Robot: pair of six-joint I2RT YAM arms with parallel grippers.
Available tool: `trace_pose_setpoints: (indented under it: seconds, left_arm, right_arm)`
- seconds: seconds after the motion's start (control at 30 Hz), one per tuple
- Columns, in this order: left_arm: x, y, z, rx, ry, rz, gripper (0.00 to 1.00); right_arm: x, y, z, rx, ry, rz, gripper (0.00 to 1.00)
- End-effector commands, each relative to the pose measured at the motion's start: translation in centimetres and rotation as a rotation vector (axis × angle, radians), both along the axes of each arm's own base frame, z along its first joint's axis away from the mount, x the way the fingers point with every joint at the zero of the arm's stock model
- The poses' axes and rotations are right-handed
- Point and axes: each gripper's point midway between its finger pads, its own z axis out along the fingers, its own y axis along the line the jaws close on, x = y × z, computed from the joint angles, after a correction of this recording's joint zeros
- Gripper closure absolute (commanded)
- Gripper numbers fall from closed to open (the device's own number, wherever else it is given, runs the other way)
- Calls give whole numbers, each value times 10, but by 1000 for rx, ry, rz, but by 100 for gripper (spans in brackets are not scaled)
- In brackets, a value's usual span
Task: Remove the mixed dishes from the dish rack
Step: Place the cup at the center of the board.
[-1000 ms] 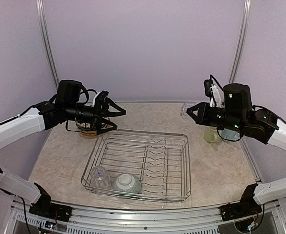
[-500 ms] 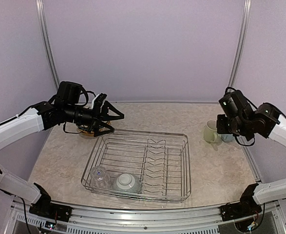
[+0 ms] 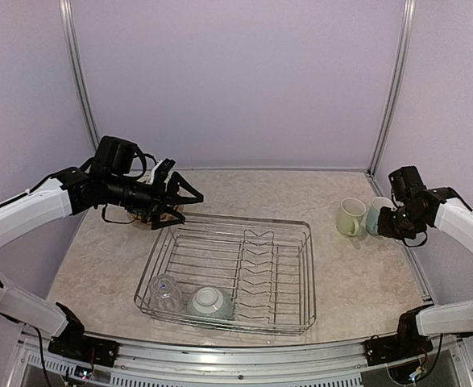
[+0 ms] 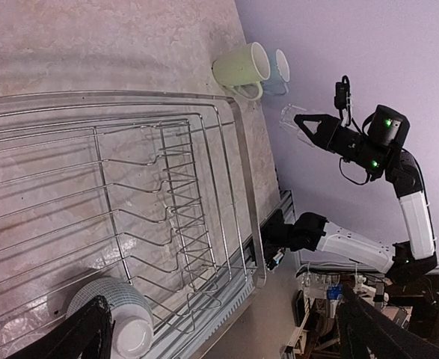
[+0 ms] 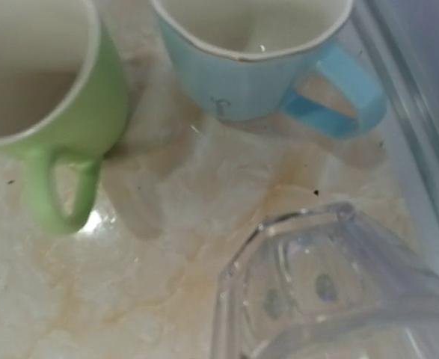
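The silver wire dish rack [image 3: 292, 278] stands mid-table and also shows in the left wrist view [image 4: 226, 142]. It holds a clear glass [image 3: 165, 290] and an upturned grey-green bowl [image 3: 208, 302] at its near left; the bowl shows in the left wrist view [image 4: 118, 321]. My left gripper [image 3: 184, 197] is open and empty above the rack's far left corner. My right gripper [image 3: 387, 224] is low beside the pale green mug [image 3: 350, 216] and light blue mug [image 3: 374, 219]. It holds a clear glass [image 5: 331, 292] just above the table near both mugs [image 5: 40, 82] [image 5: 256, 60]; its fingers are hidden.
A stack of plates [image 3: 145, 218] lies on the table behind my left gripper, mostly hidden by it. The table's right edge rail [image 5: 406, 127] runs close past the blue mug.
My right arm has swung right and down with the clear glass, from above the table's far middle to beside the two mugs. My left gripper has dipped slightly.
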Motion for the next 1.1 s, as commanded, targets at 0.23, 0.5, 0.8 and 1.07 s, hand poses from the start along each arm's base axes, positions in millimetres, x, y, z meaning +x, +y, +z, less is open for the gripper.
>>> trace_pose_setpoints:
  seconds: [0.23,0.5,0.8,1.07]
  left_arm:
    - [-5,24,-9,161,-8,54,1]
    - [-11,20,-22,313,-41,27,1]
    - [-25,16,-33,529,-110,-2,1]
    - [-41,20,-46,620,-89,-20,1]
  right_arm:
    - [5,-16,-58,108,115,-159,100]
    - [-6,-25,-81,88,168,-248,100]
    - [-3,-22,-80,102,119,-220,84]
    - [-1,-20,-69,117,68,-196,66]
